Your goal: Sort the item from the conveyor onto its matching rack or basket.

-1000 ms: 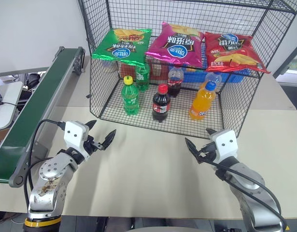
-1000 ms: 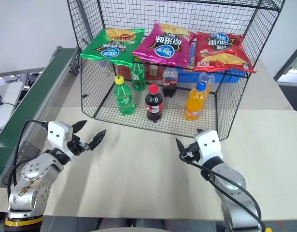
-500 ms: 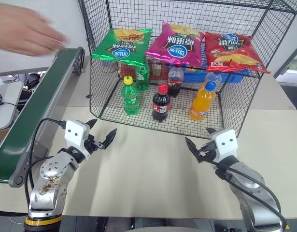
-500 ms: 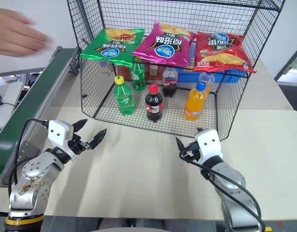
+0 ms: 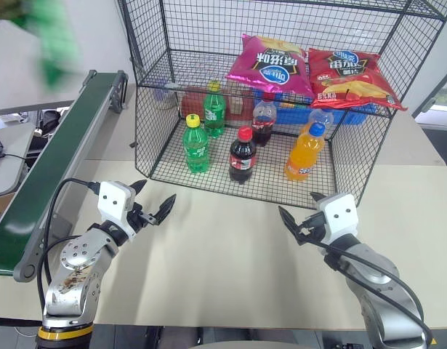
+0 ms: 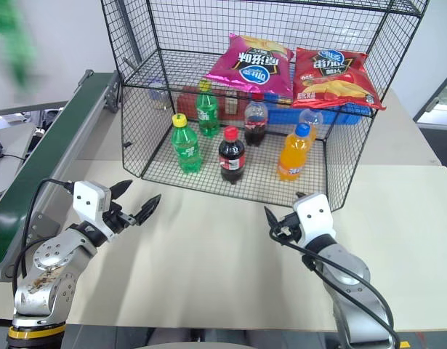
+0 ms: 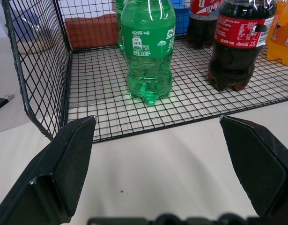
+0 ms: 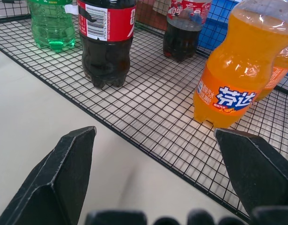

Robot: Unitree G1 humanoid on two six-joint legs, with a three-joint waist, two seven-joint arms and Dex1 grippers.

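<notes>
- above the far end of the conveyor (image 5: 56,156), high at the left: showing the green snack bag (image 5: 54,40) as a mere smear in the air, probably on its way to the belt; too blurred for telling what is holding it.
- not yet lying anywhere on the belt, so offering nothing to pick there.
- low over the table (image 5: 230,254), just in front of the rack (image 5: 147,123): hovering the left gripper (image 5: 155,195) with fingers spread wide and empty, on the belt's side, likely waiting in readiness for the bag.
- hovering the right gripper (image 5: 297,205) likewise, spread and empty, well apart from the left, pointing toward the rack's front.
- on the upper shelf: lying flat side by side, the magenta bag (image 5: 270,65) and the red bag (image 5: 350,76), leaving the shelf's left part bare, seemingly the matching spot among the chips.
- on the grid floor: standing upright, the green bottle (image 5: 196,145), the cola bottle (image 5: 242,155) and the orange bottle (image 5: 304,153), drinks grouped below snacks.
</notes>
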